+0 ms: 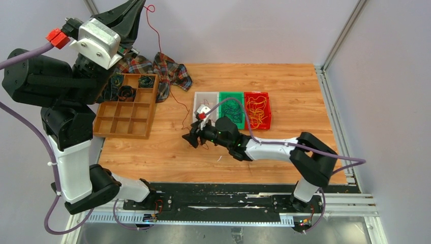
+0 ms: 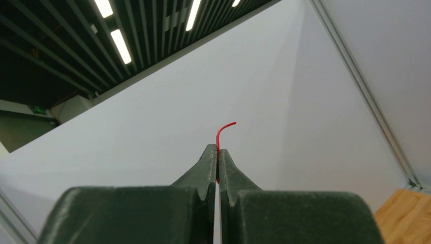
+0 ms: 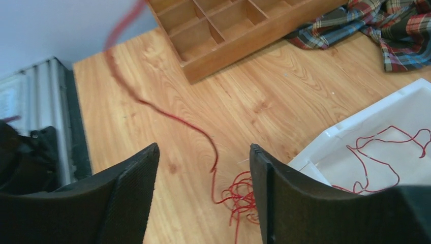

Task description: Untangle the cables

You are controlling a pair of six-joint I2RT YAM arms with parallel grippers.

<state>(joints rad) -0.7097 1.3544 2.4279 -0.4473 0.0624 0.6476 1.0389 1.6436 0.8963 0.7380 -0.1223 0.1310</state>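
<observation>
My left gripper [image 1: 136, 6] is raised high at the back left, shut on the end of a thin red cable [image 1: 159, 38] that hangs down to the table. In the left wrist view the red cable tip [image 2: 223, 128] sticks out between the closed fingertips [image 2: 218, 151]. My right gripper [image 1: 192, 136] is open low over the table, its jaws wide apart above a tangle of red cable [image 3: 243, 195]. The slack red strand [image 3: 167, 116] rises from that tangle toward the upper left.
A wooden divided box [image 1: 127, 107] holds dark coiled rolls at the left, with plaid cloth [image 1: 167, 71] behind it. White [image 1: 201, 96], green [image 1: 231, 109] and red [image 1: 257, 109] bins sit at centre. The white bin [image 3: 366, 147] holds a red strand.
</observation>
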